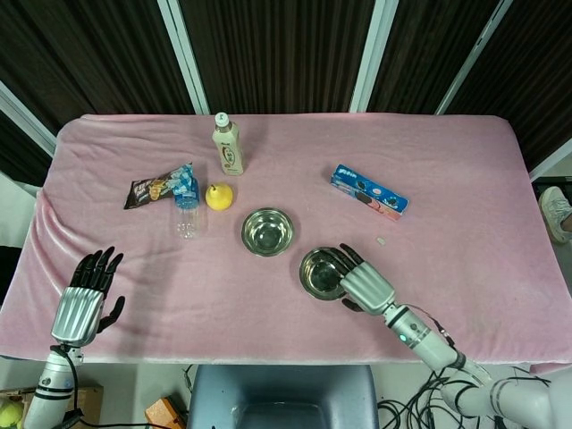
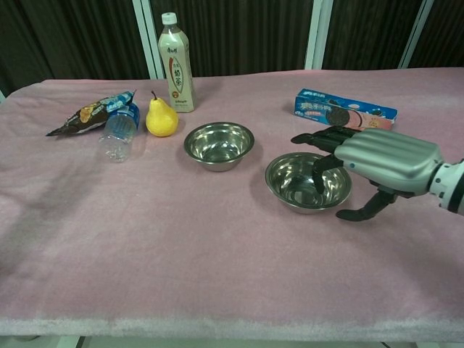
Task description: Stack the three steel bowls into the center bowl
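Two steel bowls show on the pink cloth: one near the middle (image 1: 267, 231) (image 2: 218, 143) and one to its front right (image 1: 322, 273) (image 2: 306, 181). Both stand upright and hold nothing. My right hand (image 1: 362, 284) (image 2: 384, 163) is at the right rim of the front-right bowl. Its fingers (image 2: 322, 145) are spread and reach over the rim into the bowl, while the thumb stays outside near the cloth. It holds nothing. My left hand (image 1: 83, 299) hovers with fingers apart over the table's front left edge, far from both bowls, and does not show in the chest view.
A milk tea bottle (image 1: 228, 145) stands at the back. Beside it are a pear (image 1: 220, 196), a plastic bottle lying down (image 1: 187, 210) and a snack packet (image 1: 154, 188). A blue cookie box (image 1: 368, 192) and a small scrap (image 1: 381, 239) lie right of the bowls.
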Controlling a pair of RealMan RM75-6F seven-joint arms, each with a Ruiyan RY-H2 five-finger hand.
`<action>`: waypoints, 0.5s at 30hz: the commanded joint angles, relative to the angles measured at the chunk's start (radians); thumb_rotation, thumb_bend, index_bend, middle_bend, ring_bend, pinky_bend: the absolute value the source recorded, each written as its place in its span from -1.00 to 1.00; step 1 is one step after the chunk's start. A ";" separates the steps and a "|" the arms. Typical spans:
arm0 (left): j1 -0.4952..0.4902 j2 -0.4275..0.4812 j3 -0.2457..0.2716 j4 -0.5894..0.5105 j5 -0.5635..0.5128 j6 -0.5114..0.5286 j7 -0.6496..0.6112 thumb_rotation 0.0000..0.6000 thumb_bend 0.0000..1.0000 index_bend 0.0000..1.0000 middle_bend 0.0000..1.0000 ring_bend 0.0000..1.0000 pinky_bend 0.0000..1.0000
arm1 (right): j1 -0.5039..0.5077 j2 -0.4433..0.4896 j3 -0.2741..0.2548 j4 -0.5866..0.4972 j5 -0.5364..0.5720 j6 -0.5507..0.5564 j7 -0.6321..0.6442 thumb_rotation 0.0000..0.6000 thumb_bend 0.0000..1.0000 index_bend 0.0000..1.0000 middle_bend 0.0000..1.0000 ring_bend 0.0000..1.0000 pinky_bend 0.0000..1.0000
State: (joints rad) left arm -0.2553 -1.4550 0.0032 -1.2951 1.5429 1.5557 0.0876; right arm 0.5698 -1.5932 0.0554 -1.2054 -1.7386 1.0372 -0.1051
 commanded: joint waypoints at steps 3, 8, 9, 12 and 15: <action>0.005 0.000 -0.006 0.005 0.003 -0.004 -0.006 1.00 -0.21 -1.00 -0.99 -1.00 -0.78 | 0.034 -0.045 -0.009 0.048 0.001 -0.007 0.016 1.00 -0.15 0.27 -0.91 -1.00 -1.00; 0.011 0.000 -0.011 0.009 0.007 -0.008 -0.007 1.00 -0.21 -1.00 -0.99 -1.00 -0.78 | 0.051 -0.063 -0.018 0.071 0.007 -0.003 0.024 1.00 0.10 0.34 -0.87 -1.00 -1.00; 0.012 0.000 -0.012 0.010 0.008 -0.009 -0.009 1.00 -0.21 -1.00 -0.99 -1.00 -0.78 | 0.053 -0.063 -0.020 0.072 0.007 -0.001 0.025 1.00 0.13 0.35 -0.87 -1.00 -1.00; 0.015 0.000 -0.013 0.011 0.012 -0.012 -0.015 1.00 -0.21 -1.00 -0.99 -1.00 -0.78 | 0.056 -0.059 -0.026 0.073 0.008 0.012 0.024 1.00 0.21 0.38 -0.86 -1.00 -1.00; 0.018 0.001 -0.013 0.010 0.016 -0.014 -0.020 1.00 -0.21 -1.00 -0.99 -1.00 -0.78 | 0.056 -0.050 -0.027 0.067 0.008 0.034 0.017 1.00 0.22 0.39 -0.85 -1.00 -1.00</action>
State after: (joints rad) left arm -0.2370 -1.4540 -0.0101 -1.2846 1.5586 1.5416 0.0670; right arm 0.6255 -1.6467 0.0291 -1.1359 -1.7307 1.0649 -0.0854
